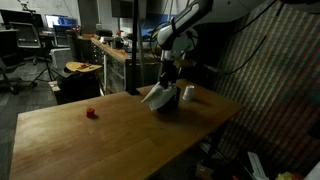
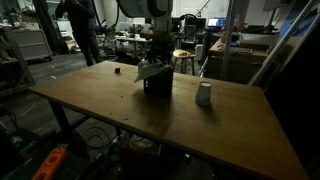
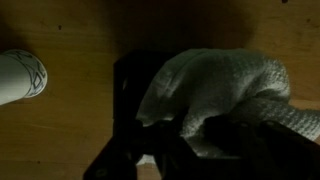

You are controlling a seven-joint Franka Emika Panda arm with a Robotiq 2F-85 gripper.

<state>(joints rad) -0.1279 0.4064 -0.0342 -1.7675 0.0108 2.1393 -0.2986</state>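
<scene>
The claw [image 2: 155, 61], pinched nearly shut on the white cloth [image 3: 220, 85], hangs over the black box [image 2: 158, 87]; centre it there, descending straight, clear of the cup [image 2: 204, 94].

white arm [image 1: 188, 22] w/ dark joints & black pincer [image 1: 170, 75] at tip.

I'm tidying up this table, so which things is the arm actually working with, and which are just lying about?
In use: gripper, grey cloth that it holds, dark box under the cloth.
Lying about: white cup, small red thing, both apart from the box on the wooden table.
</scene>
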